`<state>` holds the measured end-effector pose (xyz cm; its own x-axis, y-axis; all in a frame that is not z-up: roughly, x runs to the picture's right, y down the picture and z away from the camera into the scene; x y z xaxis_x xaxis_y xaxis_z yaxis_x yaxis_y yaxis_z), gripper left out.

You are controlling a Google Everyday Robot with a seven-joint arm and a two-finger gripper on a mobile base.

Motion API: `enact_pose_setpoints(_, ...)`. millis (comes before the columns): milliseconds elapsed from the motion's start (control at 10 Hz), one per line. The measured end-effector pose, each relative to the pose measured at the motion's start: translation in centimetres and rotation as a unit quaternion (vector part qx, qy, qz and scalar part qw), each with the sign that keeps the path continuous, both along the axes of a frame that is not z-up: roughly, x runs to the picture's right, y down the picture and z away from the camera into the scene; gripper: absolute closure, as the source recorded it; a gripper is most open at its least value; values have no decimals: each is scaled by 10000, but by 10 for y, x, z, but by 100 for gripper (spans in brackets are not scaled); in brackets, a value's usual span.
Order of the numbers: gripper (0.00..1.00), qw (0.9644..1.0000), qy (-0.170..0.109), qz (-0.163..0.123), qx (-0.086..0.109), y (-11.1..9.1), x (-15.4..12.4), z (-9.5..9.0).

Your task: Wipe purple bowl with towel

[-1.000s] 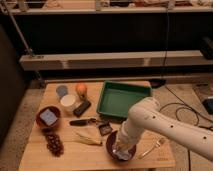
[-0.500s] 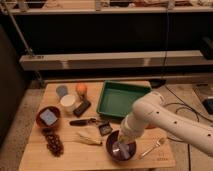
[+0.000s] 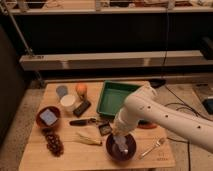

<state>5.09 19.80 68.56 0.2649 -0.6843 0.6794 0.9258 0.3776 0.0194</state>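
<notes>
The purple bowl (image 3: pixel 114 151) sits near the front edge of the wooden table (image 3: pixel 75 152), right of centre. A pale towel (image 3: pixel 121 144) hangs down into it. My gripper (image 3: pixel 119 137) is above the bowl at the end of the white arm (image 3: pixel 160 115) that comes in from the right, and it holds the towel. The arm hides part of the bowl's rim.
A green tray (image 3: pixel 118 97) stands behind the bowl. An orange (image 3: pixel 81 89), a grey cup (image 3: pixel 61 91), a white cup (image 3: pixel 68 102), a dark block (image 3: pixel 82 108), a knife (image 3: pixel 82 121), a reddish bowl (image 3: pixel 48 117), grapes (image 3: pixel 52 141), a banana (image 3: pixel 87 140) and a fork (image 3: pixel 152 146) lie around.
The arm has shifted slightly back and left over the bowl, and the towel has moved inside the bowl with it.
</notes>
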Motion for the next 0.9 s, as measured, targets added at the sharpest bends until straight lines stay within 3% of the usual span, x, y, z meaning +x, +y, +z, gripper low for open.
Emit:
enact_pose_setpoints(200, 86, 9999, -83, -108, 21, -1, -18, 3)
enact_pose_setpoints(500, 86, 9982, -490, -323, -97, 9, -59, 5)
enact_pose_setpoints(900, 86, 9943, -937, -355, -377, 36, -66, -8)
